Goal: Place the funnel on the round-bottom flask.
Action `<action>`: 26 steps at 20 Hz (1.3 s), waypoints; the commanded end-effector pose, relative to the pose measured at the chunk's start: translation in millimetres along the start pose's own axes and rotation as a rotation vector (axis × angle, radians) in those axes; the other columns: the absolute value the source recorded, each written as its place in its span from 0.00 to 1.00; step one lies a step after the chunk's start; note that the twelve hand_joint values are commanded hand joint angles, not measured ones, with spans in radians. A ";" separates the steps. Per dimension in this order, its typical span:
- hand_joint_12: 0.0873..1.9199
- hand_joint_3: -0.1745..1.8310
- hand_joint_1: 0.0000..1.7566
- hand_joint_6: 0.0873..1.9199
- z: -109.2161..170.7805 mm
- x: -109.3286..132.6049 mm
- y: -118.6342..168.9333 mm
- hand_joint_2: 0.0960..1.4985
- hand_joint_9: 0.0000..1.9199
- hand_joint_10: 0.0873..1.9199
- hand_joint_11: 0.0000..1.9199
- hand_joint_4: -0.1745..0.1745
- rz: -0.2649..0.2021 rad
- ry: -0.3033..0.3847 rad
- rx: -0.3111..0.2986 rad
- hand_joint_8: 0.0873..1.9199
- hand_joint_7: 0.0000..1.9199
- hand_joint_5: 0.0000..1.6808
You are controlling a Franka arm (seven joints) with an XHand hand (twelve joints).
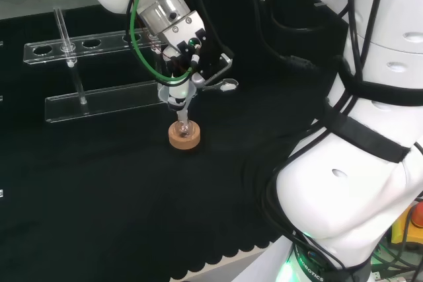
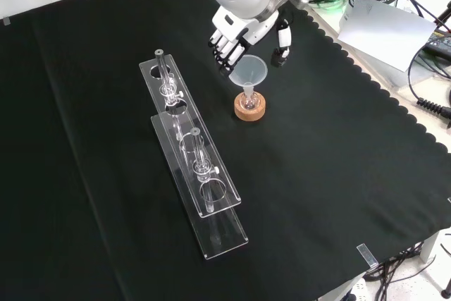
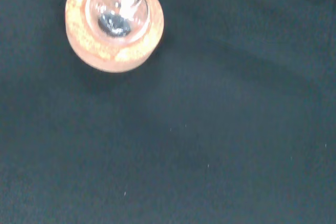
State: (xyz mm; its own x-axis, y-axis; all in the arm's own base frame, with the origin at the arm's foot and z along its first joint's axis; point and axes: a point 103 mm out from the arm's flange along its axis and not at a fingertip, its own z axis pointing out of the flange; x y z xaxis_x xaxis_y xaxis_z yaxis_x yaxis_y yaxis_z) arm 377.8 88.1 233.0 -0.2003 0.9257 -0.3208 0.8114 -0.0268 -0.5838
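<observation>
A small clear round-bottom flask [image 2: 250, 99] stands on a cork ring [image 2: 250, 109] near the middle of the black cloth. A clear funnel [image 2: 251, 70] stands upright with its stem in the flask's neck. The hand [image 2: 243, 29] hovers just behind and above the funnel; its fingers [image 2: 225, 51] are close beside the funnel's rim and the thumb [image 2: 282, 44] stands apart from it. In the head view the hand [image 1: 188, 44] is over the funnel [image 1: 178, 97], the flask [image 1: 183, 127] and the cork ring [image 1: 184, 139]. The wrist view looks down on the flask [image 3: 118, 17] in its cork ring [image 3: 113, 53].
A clear plastic test tube rack [image 2: 194, 160] with a few tubes stands to the left of the flask in the front view, and behind it in the head view [image 1: 99, 100]. The arm's white links [image 1: 370, 130] take up the head view's right. The cloth's scalloped edge [image 2: 366, 75] runs along the front view's right.
</observation>
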 end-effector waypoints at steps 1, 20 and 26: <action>0.72 0.34 0.39 0.00 4.2 0.6 -10.3 0.36 0.12 0.36 0.06 0.33 -0.003 0.011 -0.010 0.23 0.00 0.16; 0.71 0.30 0.38 0.00 6.1 -85.3 -35.1 0.41 0.19 0.35 0.10 0.31 0.053 0.218 -0.210 0.32 0.05 0.19; 0.71 0.30 0.39 0.00 10.7 -108.5 -25.2 0.42 0.20 0.34 0.11 0.31 0.064 0.243 -0.203 0.33 0.06 0.20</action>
State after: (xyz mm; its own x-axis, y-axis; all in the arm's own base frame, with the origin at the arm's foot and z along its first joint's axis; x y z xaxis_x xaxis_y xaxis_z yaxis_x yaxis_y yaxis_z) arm 366.0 0.6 276.1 -0.0421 0.9851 -0.1670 0.9143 -0.0293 -0.4040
